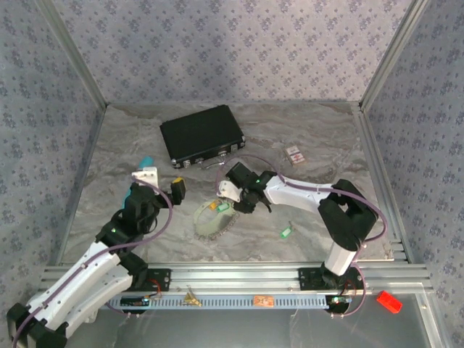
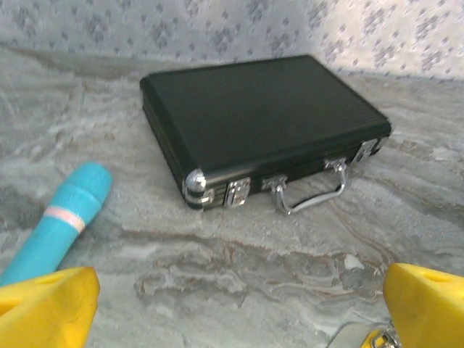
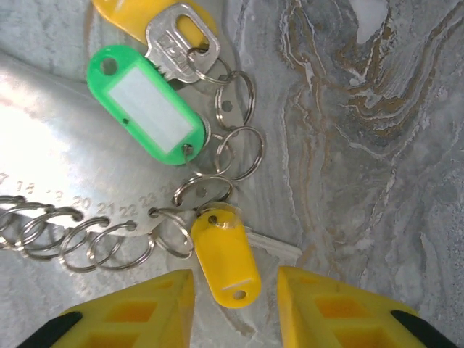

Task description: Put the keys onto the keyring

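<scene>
Right wrist: right end effector [image 3: 235,281] gapes around yellow key [image 3: 226,261]; green key [image 3: 145,109] and keyring [image 3: 80,243] crowd close.

Your keys [image 3: 174,47] at 12 o'clock are shiny bare metal. Their tags are smooth, glossy plastic: a green tag [image 3: 145,109] at 10 o'clock, a yellow tag [image 3: 226,257] at 6. The keyring [image 3: 109,241] is a flat silvery metal plate with small wire rings. The black case [image 2: 264,116] looks matt and ribbed, with a shiny metal handle [image 2: 308,197]. The table [image 2: 290,275] looks like smooth grey stone.
</scene>
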